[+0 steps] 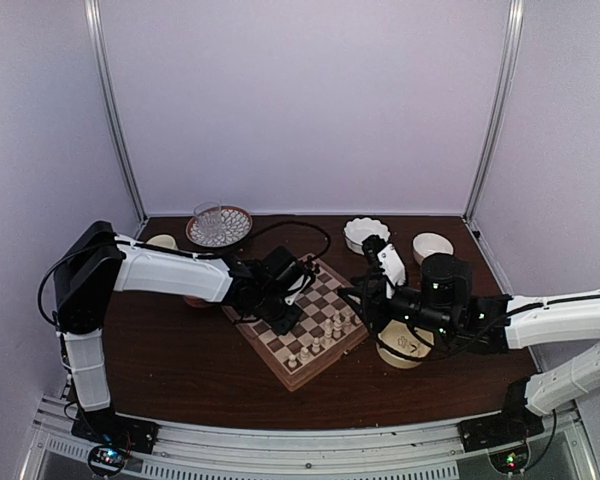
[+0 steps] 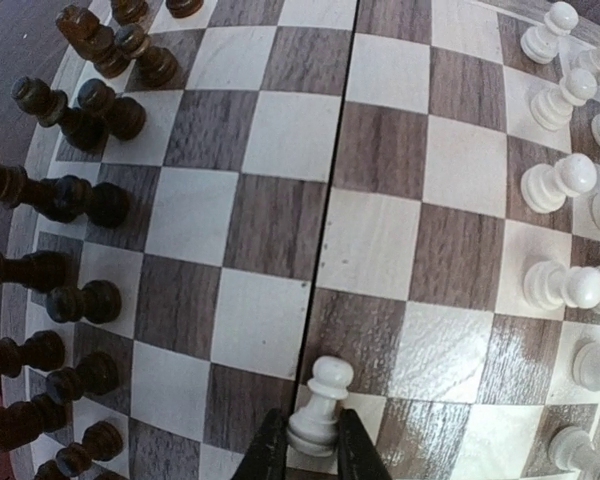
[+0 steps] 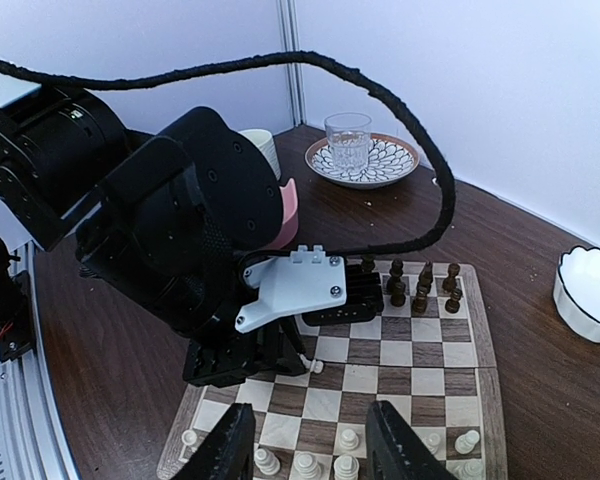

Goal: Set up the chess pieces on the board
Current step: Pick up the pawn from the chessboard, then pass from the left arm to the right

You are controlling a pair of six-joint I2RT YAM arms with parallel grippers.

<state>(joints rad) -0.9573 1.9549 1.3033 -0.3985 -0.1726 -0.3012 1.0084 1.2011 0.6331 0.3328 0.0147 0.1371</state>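
Top view: the left gripper (image 1: 288,318) sits low on the board (image 1: 325,292). The right gripper (image 1: 362,300) hovers at the board's right edge, with cream chess pieces (image 1: 325,335) just beside it.

Left wrist: the fingers (image 2: 268,455) pinch a white pawn (image 2: 318,405) at its base. Dark pieces (image 2: 80,200) stand ahead-left and cream ones ahead-right.

Right wrist: the right gripper's jaws are apart and empty, with cream pieces beneath them.

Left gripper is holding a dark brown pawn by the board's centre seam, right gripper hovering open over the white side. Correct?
Not quite. The left wrist view shows the pawn in the left gripper is cream-white, not dark brown. The rest holds: it stands by the board's centre seam, and the right gripper hovers open over the white side.
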